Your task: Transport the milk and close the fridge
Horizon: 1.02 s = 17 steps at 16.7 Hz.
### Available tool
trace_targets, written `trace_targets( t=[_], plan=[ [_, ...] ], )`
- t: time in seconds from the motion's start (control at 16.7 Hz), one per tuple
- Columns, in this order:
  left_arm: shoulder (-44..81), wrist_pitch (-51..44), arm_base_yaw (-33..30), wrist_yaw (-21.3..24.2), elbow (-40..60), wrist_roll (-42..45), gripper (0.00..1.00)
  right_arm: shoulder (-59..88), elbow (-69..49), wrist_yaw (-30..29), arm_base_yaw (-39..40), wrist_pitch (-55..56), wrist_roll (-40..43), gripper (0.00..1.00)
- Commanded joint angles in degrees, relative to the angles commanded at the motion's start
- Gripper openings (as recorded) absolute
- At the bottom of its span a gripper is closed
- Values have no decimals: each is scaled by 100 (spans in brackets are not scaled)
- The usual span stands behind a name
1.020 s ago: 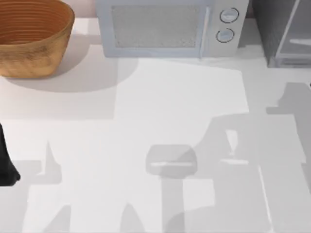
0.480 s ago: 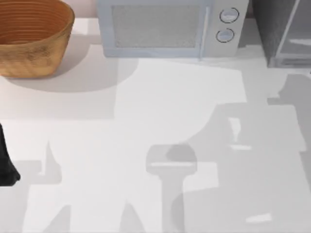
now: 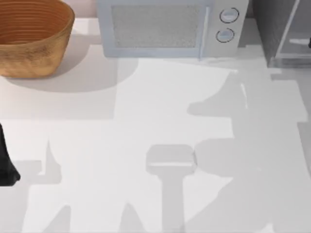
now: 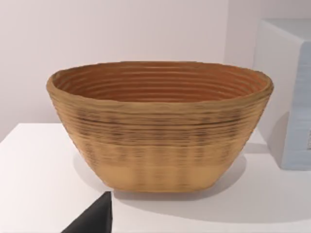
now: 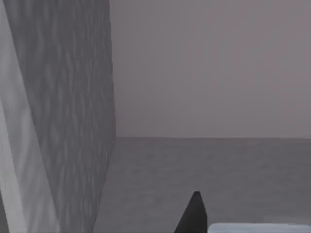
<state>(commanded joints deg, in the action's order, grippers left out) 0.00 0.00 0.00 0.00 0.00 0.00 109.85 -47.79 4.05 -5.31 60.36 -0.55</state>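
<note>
The fridge (image 3: 270,29) stands at the table's back right, dark grey and speckled, with its pale door panel (image 3: 287,30) swung out. In the right wrist view I look into the fridge, with its speckled side wall (image 5: 63,107) and its grey floor (image 5: 204,165) ahead. A black part of my right gripper (image 5: 193,217) rises over that floor. Beside it lies a pale bluish-white edge (image 5: 257,227), and I cannot tell whether that is the milk. My left arm (image 3: 6,162) is parked at the table's left edge, and its gripper (image 4: 95,219) faces the basket.
A woven brown basket (image 3: 29,36) stands at the back left, also close up in the left wrist view (image 4: 160,126). A light-grey microwave (image 3: 167,26) with two round knobs stands at the back centre, between the basket and the fridge.
The right arm's shadow on the table has slid from the front right toward the back right, up to the fridge. The left arm has not moved.
</note>
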Motion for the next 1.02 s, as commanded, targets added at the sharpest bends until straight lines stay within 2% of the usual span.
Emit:
trace_targets(
  t=[0.54,1.02],
  plan=[
    [0,0,0,0,0,0,100,1856,-2172,560,-502,-388,44,0],
    [0,0,0,0,0,0,100,2068,-2382,634,-600,-498,40,0]
  ],
)
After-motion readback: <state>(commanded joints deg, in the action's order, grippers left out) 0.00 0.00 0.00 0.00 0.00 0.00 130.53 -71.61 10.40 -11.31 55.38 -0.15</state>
